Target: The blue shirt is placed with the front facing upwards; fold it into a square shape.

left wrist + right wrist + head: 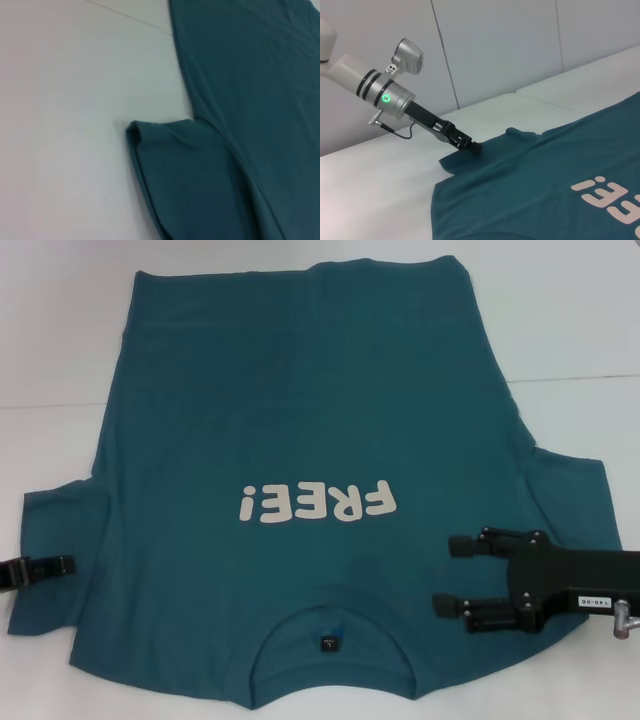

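The blue shirt (300, 410) lies spread flat on the white table, front up. Its off-white "FREE!" lettering (318, 503) is in the middle and the round neckline (330, 625) is at the near edge. My left gripper (68, 565) is at the far left, its fingers open at the left sleeve (50, 530). The right wrist view shows it (474, 146) at that sleeve's edge. My right gripper (447, 575) is open just above the shirt's right shoulder, by the right sleeve (575, 490). The left wrist view shows the sleeve, part of the shirt's body and the table.
The white table (560, 330) has a seam line running across it behind the shirt. A grey panelled wall (495, 45) stands beyond the table on the left arm's side. Bare table surface surrounds the shirt.
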